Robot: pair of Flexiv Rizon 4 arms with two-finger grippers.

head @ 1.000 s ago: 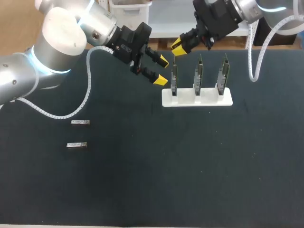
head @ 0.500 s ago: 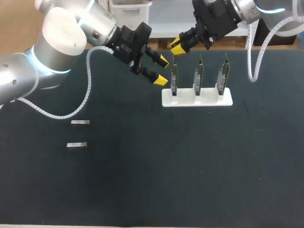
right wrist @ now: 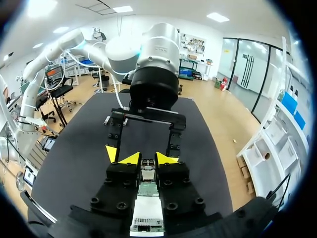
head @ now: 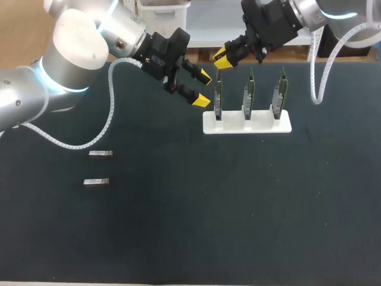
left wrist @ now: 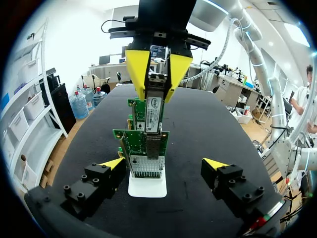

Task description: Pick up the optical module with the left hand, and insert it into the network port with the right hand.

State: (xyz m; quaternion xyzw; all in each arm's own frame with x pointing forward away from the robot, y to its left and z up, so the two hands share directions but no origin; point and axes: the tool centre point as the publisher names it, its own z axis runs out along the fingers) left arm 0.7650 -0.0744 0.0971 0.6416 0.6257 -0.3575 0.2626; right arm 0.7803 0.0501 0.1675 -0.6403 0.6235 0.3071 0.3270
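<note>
The right gripper (head: 223, 59) is clamped on the optical module (left wrist: 156, 84), its yellow tips pressing the module from both sides. It holds the module directly over the upper edge of the first network card (head: 218, 98); whether the module touches the card, I cannot tell. This card stands upright in a white holder (head: 247, 124) near the far edge of the surface (head: 238, 208), with two more cards (head: 249, 95) in a row beside it. The left gripper (head: 202, 88) hangs just beside the first card with its fingers wide apart, holding nothing. Two loose modules (head: 100, 154) lie flat near the left edge, well apart from the holder.
</note>
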